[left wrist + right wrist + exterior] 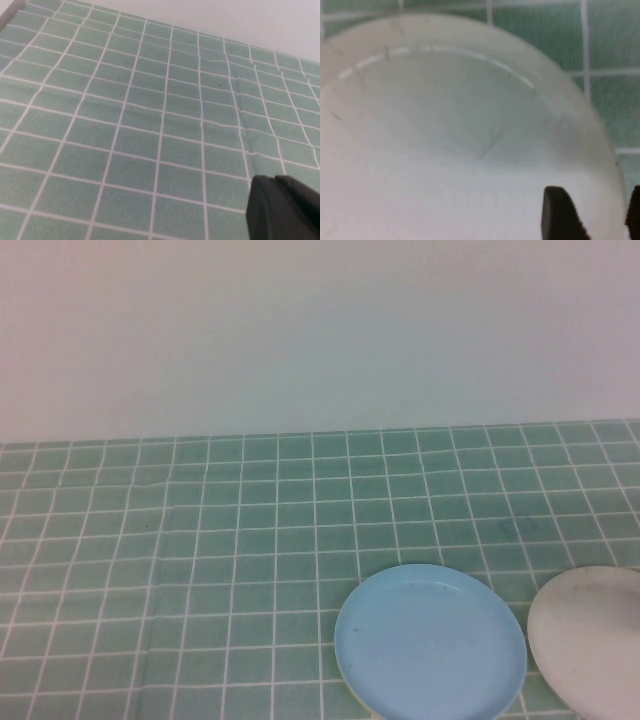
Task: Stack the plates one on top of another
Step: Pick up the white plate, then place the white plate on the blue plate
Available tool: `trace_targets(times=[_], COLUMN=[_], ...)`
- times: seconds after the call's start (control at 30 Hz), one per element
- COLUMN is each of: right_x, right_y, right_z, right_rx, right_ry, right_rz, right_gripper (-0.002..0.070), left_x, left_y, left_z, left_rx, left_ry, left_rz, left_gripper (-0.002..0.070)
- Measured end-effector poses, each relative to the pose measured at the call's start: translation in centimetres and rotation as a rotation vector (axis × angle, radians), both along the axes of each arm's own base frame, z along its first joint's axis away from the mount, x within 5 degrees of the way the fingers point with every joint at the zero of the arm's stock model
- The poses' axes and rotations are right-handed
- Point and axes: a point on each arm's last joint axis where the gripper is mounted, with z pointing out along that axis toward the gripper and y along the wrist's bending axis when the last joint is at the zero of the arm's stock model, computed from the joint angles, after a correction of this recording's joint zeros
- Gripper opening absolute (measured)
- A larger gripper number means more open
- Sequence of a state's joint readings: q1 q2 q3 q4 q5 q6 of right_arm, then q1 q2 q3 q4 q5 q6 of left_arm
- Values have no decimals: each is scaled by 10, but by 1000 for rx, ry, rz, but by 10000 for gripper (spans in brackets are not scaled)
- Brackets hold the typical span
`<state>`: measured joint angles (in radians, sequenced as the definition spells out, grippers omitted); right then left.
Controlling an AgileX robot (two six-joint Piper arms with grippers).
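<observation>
The light blue plate is lying flat on the green tiled cloth, and the white plate is lying just beside it at the right edge. The right gripper is hovering close over the white plate with its fingers apart, holding nothing. The left gripper is hanging over the bare cloth with its fingers together.

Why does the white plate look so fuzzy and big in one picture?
Right wrist view: the white plate sits very close to the camera, so it blurs; the right gripper hangs open above it. High view: soft, even light, blue plate clear. Left wrist view: left gripper, shut, is a dark blur.
</observation>
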<state>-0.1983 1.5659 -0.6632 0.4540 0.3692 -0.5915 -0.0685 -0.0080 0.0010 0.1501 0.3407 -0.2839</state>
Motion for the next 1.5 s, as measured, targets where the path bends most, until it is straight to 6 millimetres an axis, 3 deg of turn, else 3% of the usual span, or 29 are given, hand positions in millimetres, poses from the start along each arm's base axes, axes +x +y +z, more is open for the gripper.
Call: trace_targets(times=[0.2,0.33,0.4,0.67,0.87,1.2,1.33,1.5], right_x=[4,5,5,6,12,31,29,25], right_y=[-2,-2,-2,-4,-5,4,19,50], right_z=[-20,-23,-23,-20,2,78,98,105], right_rx=[7,9,10,-2,-3,130,247,327], right_ry=[67,79,79,48,-55,-303,-349,-361], right_rz=[-2,-4,-6,-26,-63,-84,36,198], right_gripper=[267,78,41,25,15,13,13,13], left_x=[0,0,0,0,0,0,0,0], left_y=[0,0,0,0,0,0,0,0], left_z=[0,0,0,0,0,0,0,0], left_rx=[0,0,0,0,2,2,2,2], left_ry=[0,0,0,0,2,2,2,2], left_rz=[0,0,0,0,0,0,0,0], left_gripper=[-1,-1,-1,-1,-1,-1,-1,-1])
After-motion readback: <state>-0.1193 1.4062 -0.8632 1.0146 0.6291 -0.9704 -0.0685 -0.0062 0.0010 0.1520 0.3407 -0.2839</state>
